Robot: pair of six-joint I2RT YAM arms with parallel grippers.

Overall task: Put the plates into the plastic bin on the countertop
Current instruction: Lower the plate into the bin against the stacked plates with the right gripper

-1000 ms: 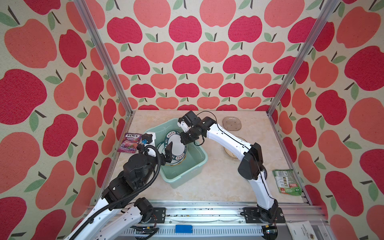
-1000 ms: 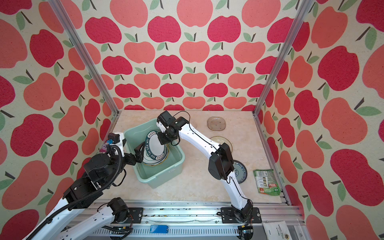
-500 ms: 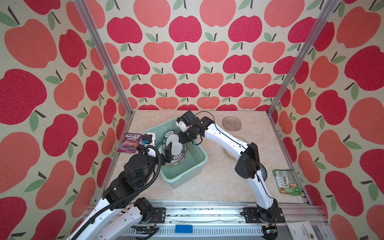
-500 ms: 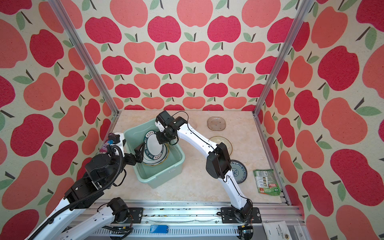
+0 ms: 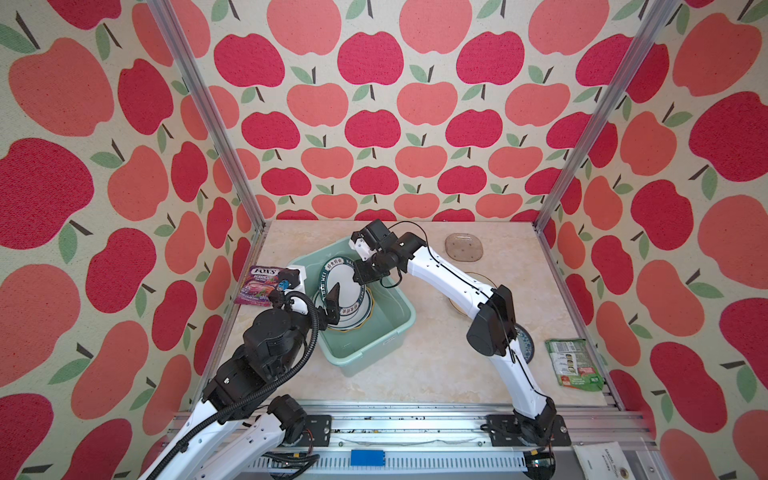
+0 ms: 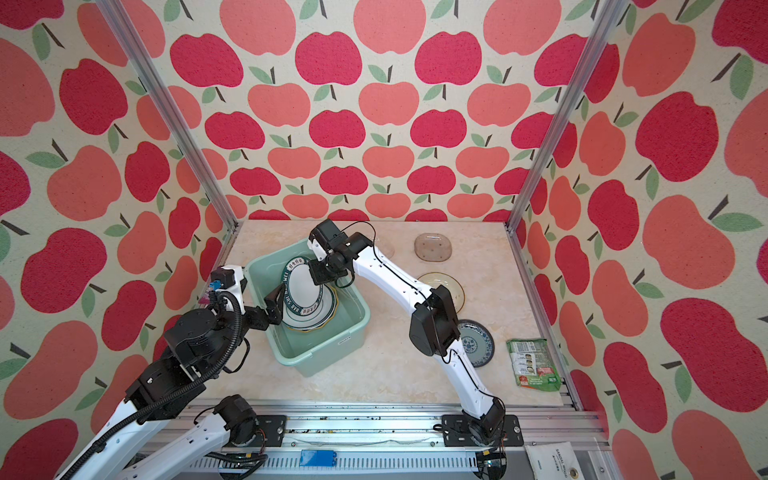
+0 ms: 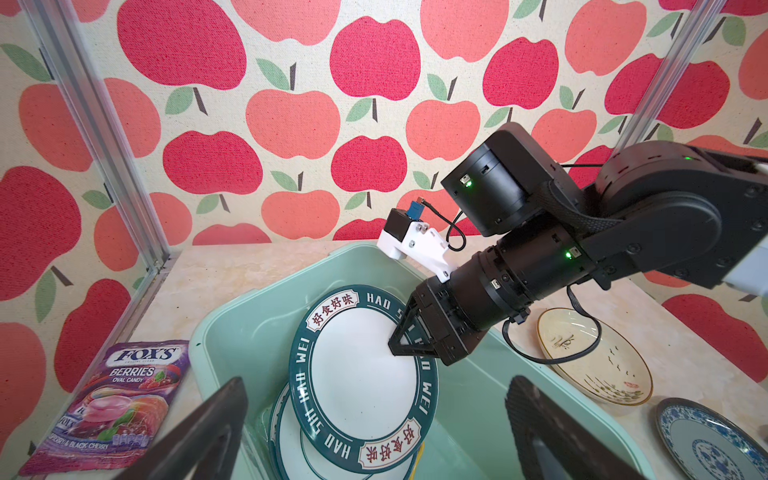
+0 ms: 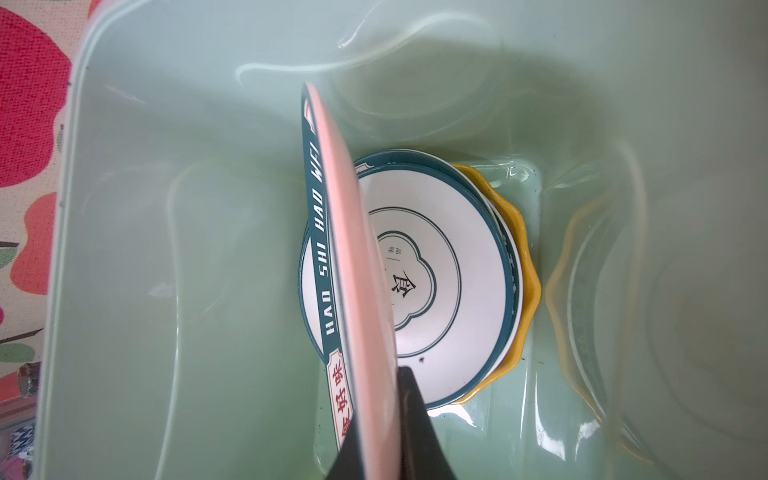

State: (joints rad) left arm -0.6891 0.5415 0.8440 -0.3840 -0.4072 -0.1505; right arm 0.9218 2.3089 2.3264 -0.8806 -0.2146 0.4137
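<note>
Mid-frame, the right gripper (image 5: 360, 277) pinches the lettered plate (image 5: 338, 286) by its rim, tilted, presumably to slide onto the stack (image 8: 436, 270) in the bin (image 5: 361, 361) — left gripper (image 6: 274, 309) wide, empty.

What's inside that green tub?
The tub holds a flat stack: a ringed white plate on top, a yellow scalloped plate beneath. The right claw holds a lettered plate tilted over them. Plates between are covered, so their number is unclear.

Mint-green bin (image 5: 374, 353) on beige countertop (image 5: 436, 365), lettered plate (image 5: 345, 280) tilted inside above flat stack (image 8: 440, 257), glass plate (image 5: 464, 247), cream plate (image 7: 602, 370), blue-patterned plate (image 6: 478, 341) lying outside.
</note>
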